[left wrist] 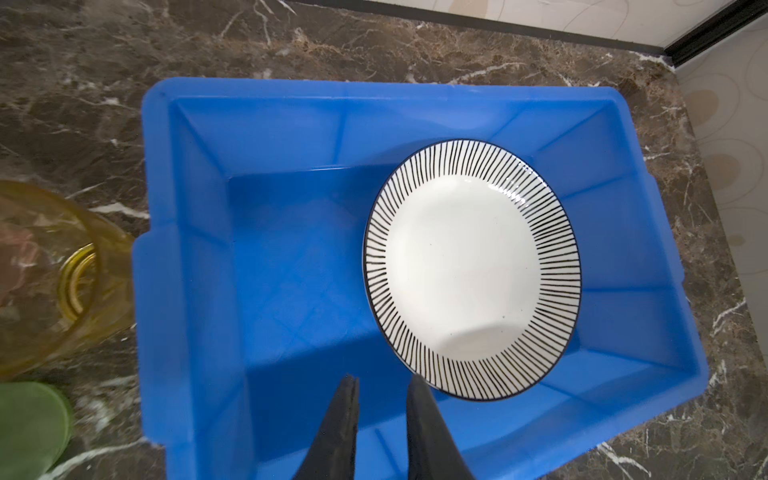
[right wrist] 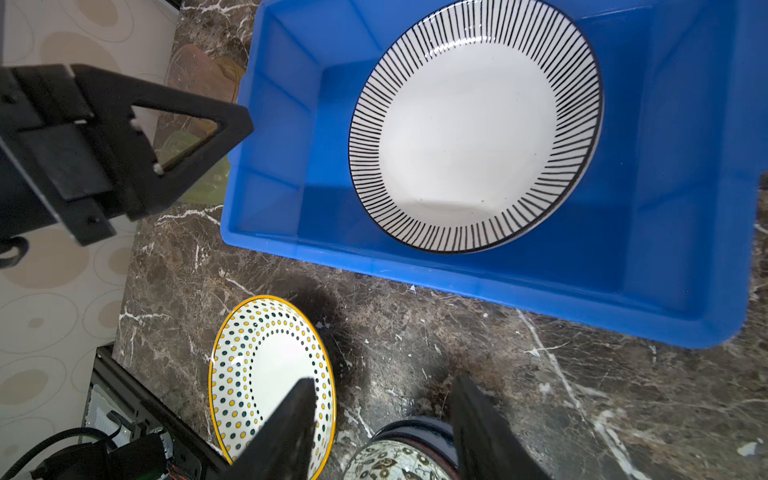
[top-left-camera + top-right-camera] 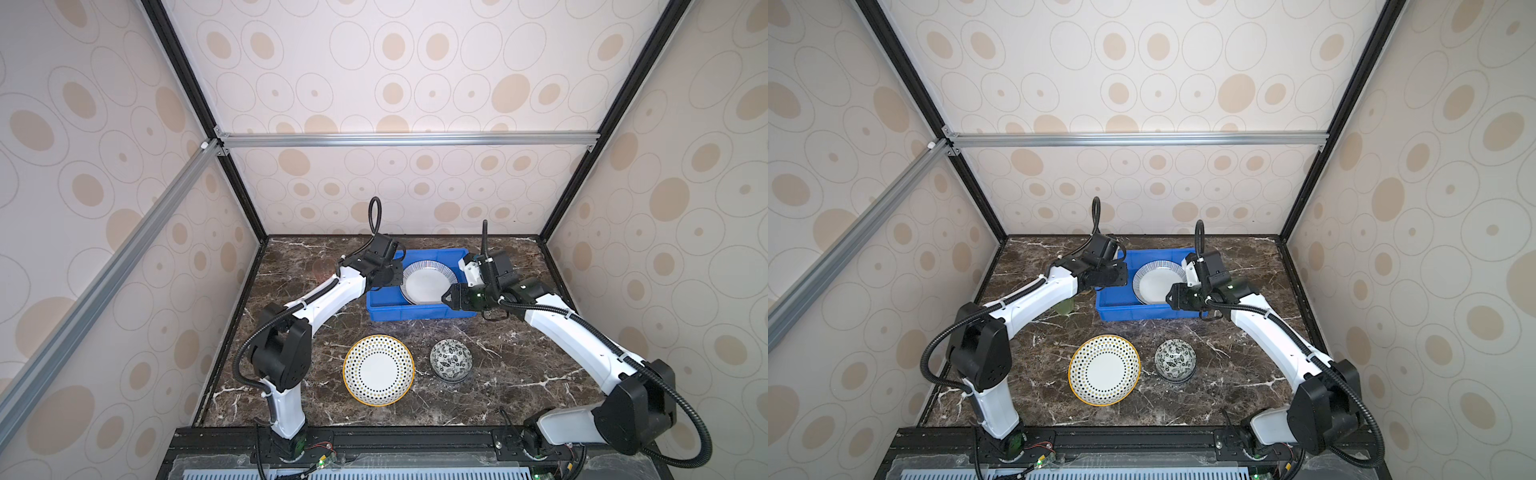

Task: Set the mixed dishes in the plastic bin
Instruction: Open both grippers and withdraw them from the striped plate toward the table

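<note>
Striped plate (image 1: 471, 270) lies in the blue bin (image 1: 187, 291) just beside the left hand (image 1: 383, 378), narrowly parted, empty

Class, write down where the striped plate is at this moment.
In both top views the striped plate sits inside the blue bin, toward its right end, behind the dotted plate and floral bowl.

Striped plate (image 3: 428, 282) in blue bin (image 3: 415, 312); dotted plate (image 3: 378, 370), floral bowl (image 3: 451, 360) outside.
</note>
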Tool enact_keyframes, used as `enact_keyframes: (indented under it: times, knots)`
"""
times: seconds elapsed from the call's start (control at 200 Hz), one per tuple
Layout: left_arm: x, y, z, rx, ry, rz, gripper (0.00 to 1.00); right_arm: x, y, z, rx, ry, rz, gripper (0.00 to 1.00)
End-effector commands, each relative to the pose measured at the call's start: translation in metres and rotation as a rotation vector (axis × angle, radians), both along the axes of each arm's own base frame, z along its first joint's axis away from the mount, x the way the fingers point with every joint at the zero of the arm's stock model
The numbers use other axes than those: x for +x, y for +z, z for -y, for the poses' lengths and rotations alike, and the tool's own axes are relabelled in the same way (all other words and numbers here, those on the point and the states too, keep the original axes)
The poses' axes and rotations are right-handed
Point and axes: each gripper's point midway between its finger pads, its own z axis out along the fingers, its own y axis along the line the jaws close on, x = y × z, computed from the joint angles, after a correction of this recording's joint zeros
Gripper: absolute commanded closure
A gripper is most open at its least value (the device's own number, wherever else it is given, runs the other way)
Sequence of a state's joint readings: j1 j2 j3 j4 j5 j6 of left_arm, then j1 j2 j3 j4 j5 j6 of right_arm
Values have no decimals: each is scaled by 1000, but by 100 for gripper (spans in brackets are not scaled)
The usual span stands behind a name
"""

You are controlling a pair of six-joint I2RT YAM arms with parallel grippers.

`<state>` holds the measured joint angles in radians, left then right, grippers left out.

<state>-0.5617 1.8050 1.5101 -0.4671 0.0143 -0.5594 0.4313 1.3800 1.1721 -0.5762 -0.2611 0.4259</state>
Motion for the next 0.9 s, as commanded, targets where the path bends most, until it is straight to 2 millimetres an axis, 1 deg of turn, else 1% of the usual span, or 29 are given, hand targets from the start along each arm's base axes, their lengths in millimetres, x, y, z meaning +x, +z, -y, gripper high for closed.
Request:
enact_keyframes:
  times: [0.0,0.1,0.14,0.29,0.46,0.665,0.895]
  knots:
    - [-17,11,-18,60,2,17,77,-3,-1,-5,-8,14,-5,44]
    - [-33,15,-33,81,16,22,77,-5,-1,-9,-15,28,-2,44]
    - [-39,19,-40,84,25,32,77,-5,-1,-11,-18,30,-2,44]
    - [-64,22,-62,106,55,32,77,-7,-4,-17,-24,45,-3,44]
    - [-89,23,-79,98,75,25,76,-9,-2,-25,-26,66,2,44]
    - [-116,10,-98,97,101,6,76,-15,-9,-34,-32,85,-5,44]
    - [-137,-4,-111,92,124,-25,76,-25,-14,-46,-46,120,-11,45]
